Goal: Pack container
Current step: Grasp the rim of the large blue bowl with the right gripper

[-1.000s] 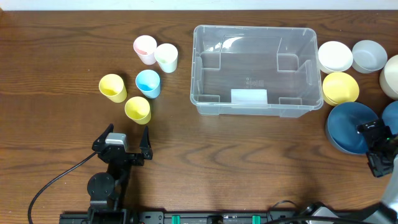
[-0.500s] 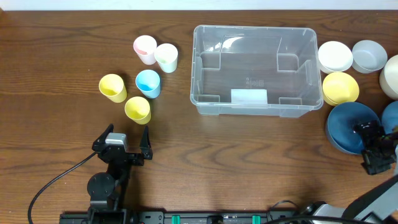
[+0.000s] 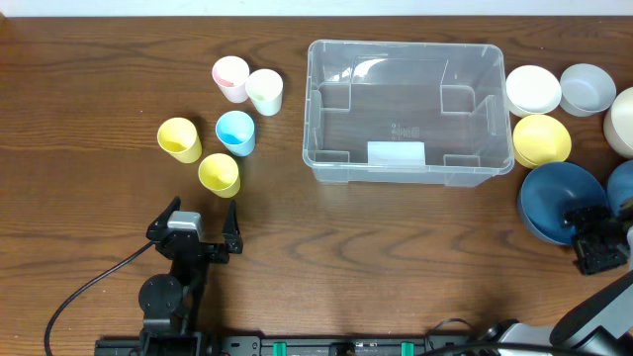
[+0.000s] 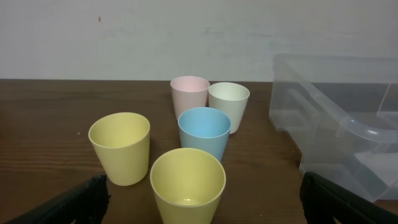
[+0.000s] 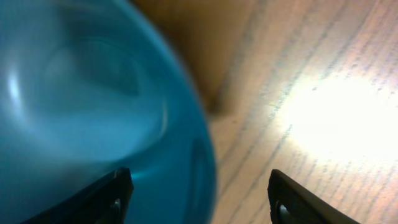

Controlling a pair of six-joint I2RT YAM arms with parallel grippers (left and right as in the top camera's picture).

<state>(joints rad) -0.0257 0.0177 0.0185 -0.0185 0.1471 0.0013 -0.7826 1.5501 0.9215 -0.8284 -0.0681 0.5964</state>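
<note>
Status of both hands and of the work surface is as follows.

**Left hand.** My left gripper (image 3: 198, 222) is held well above the brown wooden table (image 3: 89, 69), near its front edge. Its jaws are spread wide and hold nothing. Five small plastic cups stand upright ahead of it:
- a yellow cup (image 4: 187, 185), nearest to me;
- a second yellow cup (image 4: 119, 147), to the left of the first;
- a light blue cup (image 4: 204, 132), behind the first;
- a pink cup (image 4: 189, 93) and a pale green cup (image 4: 228, 104), side by side at the back.

**Task item.** The large clear rectangular plastic container (image 3: 404, 45) stands upright in the middle of the table, mouth up. A white label (image 3: 396, 153) shows at its near wall. The container lies between the cups and a group of bowls and touches neither.

**Right hand.** My right gripper (image 3: 596, 245) is at the right end of the table, at the near rim of a large dark blue round bowl (image 3: 549, 198). In the wrist view the rim passes between my fingers, with one finger over the bowl's inside and the other over bare wood. Wood shows between the bowl wall and the outer finger, so the jaws are apart and not clamped on the rim.

**Nearby.** A yellow bowl (image 3: 541, 138), a white bowl (image 3: 533, 89) and a grey bowl (image 3: 587, 87) sit beyond the blue one, just right of the container.
</note>
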